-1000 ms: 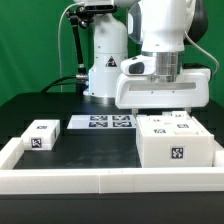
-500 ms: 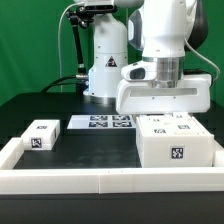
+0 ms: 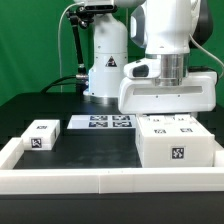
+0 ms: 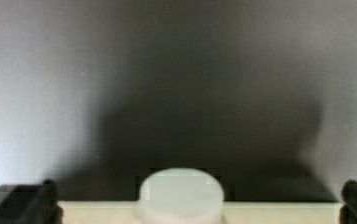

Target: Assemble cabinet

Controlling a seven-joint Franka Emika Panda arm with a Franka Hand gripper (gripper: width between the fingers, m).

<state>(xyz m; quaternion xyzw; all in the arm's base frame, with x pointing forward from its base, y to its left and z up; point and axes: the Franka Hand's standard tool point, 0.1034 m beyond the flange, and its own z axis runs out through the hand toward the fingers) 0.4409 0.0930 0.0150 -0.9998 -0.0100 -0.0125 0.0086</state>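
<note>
Two white cabinet parts are noted on the black table (image 3: 95,150), well apart. At the exterior view's left, a small block (image 3: 40,133) lies near the side run of the border wall (image 3: 110,181), with a tag on its top and one on its front face. Right of it, further back, the marker board (image 3: 100,122) lies flat, touching neither part. Behind the board the arm base (image 3: 105,65) is seen.

At the exterior view's right stands the box body (image 3: 178,146), upright, just inside the front run of the wall. Tags are carried on its top, and one on its front face.

The gripper (image 3: 166,106) is held low by the box body's rear top edge. Whether it is directly over the box or behind it cannot be told. Its fingertips are not made out in this view.

In the wrist view, the two dark fingers (image 4: 29,200) are seen set wide apart, jaws fully spread. A blurred, rounded white shape (image 4: 180,193) is seen between them, touched by neither. What it is cannot be told.
</note>
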